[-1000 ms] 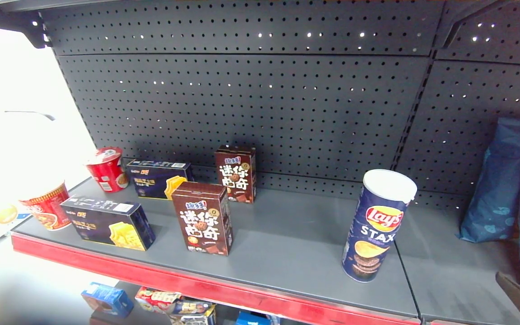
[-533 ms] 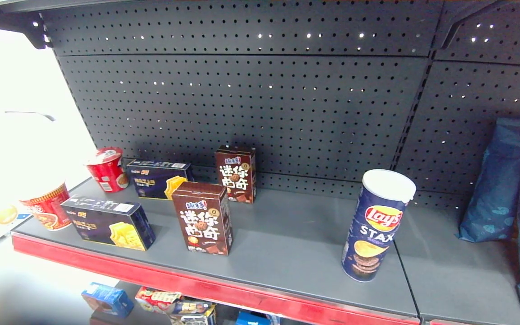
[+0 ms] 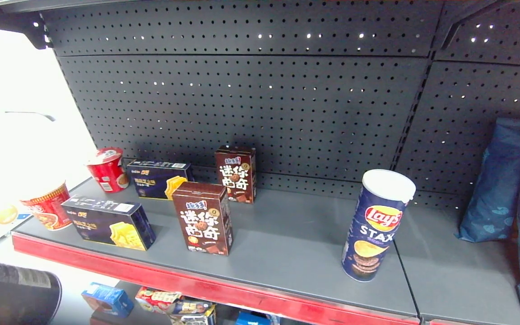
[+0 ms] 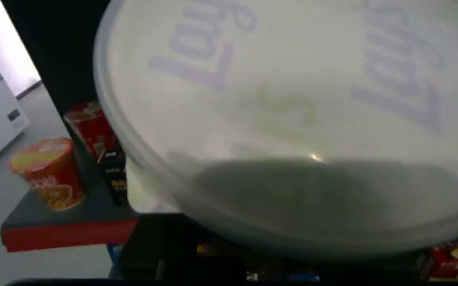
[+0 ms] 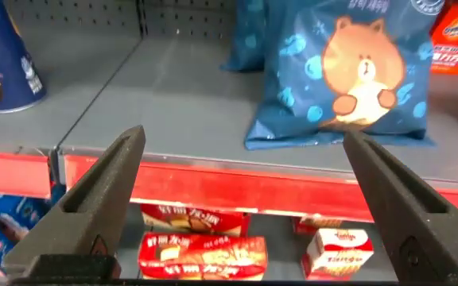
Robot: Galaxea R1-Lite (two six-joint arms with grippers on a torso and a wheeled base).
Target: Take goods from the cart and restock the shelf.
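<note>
Grips a dark chip can (image 3: 11,293) in the jaws of the left gripper, low off the grey, red-edged shelf (image 3: 287,243), with jaws of the right gripper (image 5: 242,139) spread wide and empty before blue bags (image 5: 348,71), black pegboard (image 3: 242,104) behind.

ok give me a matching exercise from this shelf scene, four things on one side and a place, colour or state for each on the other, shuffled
Things:
1. chip can
2. rear red cup
3. bag
4. right gripper

Descriptions:
A. open, nothing between the jaws
B. blue with a bear print
C. left end of the shelf, near the back panel
D. tall dark blue tube, standing upright

Pairs: 1-D, 2-C, 3-B, 4-A
</note>
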